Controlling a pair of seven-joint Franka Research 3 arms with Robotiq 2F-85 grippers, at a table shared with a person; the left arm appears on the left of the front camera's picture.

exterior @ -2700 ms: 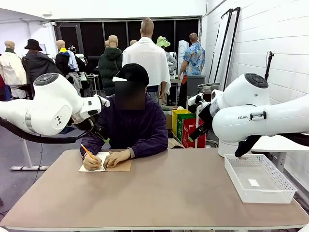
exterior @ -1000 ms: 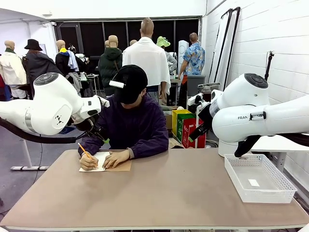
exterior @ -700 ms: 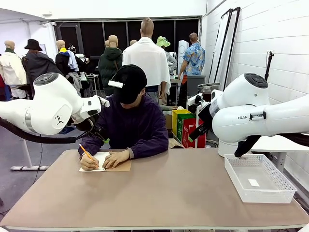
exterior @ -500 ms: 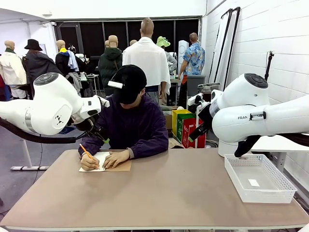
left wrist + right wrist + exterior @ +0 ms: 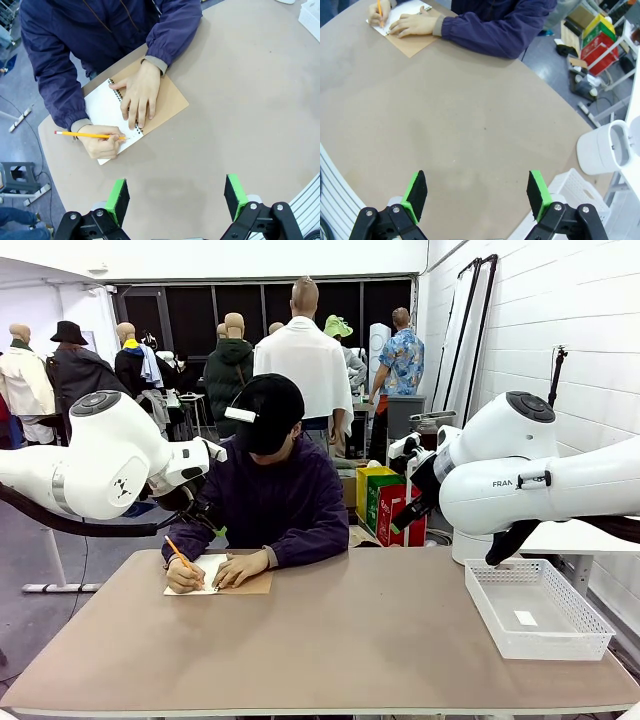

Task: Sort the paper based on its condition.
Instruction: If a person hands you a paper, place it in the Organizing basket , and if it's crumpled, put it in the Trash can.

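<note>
Paper [image 5: 102,107] under person's hands [image 5: 140,95], near far edge of table [image 5: 240,100]

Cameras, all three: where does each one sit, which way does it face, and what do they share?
Front view: fixed on the robot's side, facing across the table at the person writing in a notebook; left arm and right arm frame it.
Left wrist view: above the table, looking down on notebook and pencil; open left claw at the bottom.
Right wrist view: above the table, looking over its bare middle toward the person; open right claw at the bottom.
Shared: all three show the person and notebook.
</note>
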